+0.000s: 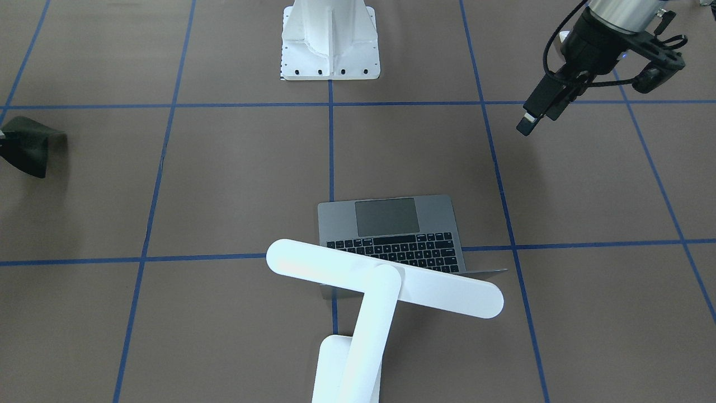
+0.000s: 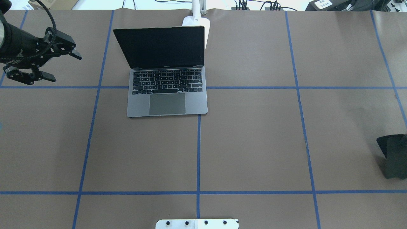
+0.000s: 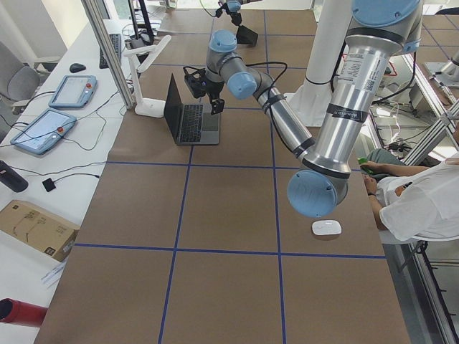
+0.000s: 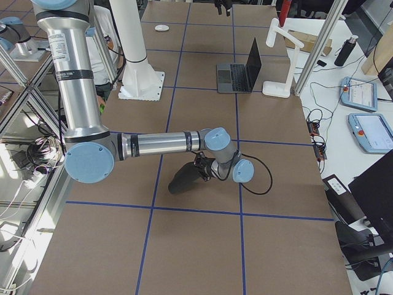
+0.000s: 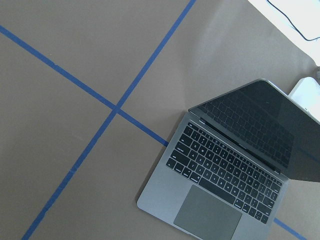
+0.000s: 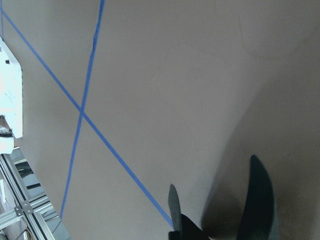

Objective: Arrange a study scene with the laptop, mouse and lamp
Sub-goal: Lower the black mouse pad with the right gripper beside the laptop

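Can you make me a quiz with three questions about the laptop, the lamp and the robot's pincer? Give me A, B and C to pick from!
1. Where does the white desk lamp with the long bar head stand?
A) behind the screen of the slim grey metal laptop
B) on the keyboard
C) in a pincer

2. What colour are the tape lines on the brown table?
A) red
B) blue
C) yellow

3. How is the robot's left pincer?
A) shut on the laptop
B) shut on the lamp
C) open and empty

Answers:
1 A: in the overhead view, the lamp's base shows just past the raised lid.
2 B: every line of the grid is blue.
3 C: it is spread wide off to the laptop's side, with nothing inside it.
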### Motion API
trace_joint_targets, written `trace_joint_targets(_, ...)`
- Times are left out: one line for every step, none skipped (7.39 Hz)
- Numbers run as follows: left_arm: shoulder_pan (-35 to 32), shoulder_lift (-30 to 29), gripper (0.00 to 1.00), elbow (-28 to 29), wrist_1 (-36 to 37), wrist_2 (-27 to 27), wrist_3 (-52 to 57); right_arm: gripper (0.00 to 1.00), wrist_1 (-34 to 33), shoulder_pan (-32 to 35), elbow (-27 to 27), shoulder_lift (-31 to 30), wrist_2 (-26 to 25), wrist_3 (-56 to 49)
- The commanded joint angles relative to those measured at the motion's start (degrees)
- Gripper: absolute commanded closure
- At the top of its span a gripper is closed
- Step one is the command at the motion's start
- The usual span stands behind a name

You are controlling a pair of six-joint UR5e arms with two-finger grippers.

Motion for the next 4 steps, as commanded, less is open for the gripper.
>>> trace_joint_targets(0.0,0.1,0.05,0.0,0.0,0.0,0.0,1.00,-0.9,0.3,0.0,2.9,5.2,7.1)
trace_joint_targets(0.1,0.1,0.05,0.0,0.0,0.0,0.0,1.00,-0.8,0.3,0.0,4.8,6.6,12.0)
trace_joint_targets(0.0,0.1,0.05,0.0,0.0,0.0,0.0,1.00,-0.6,0.2,0.0,7.5,8.3,17.5)
trace_joint_targets(0.1,0.2,0.05,0.0,0.0,0.0,0.0,1.00,-0.5,-0.5,-0.1,10.1,10.0,21.6)
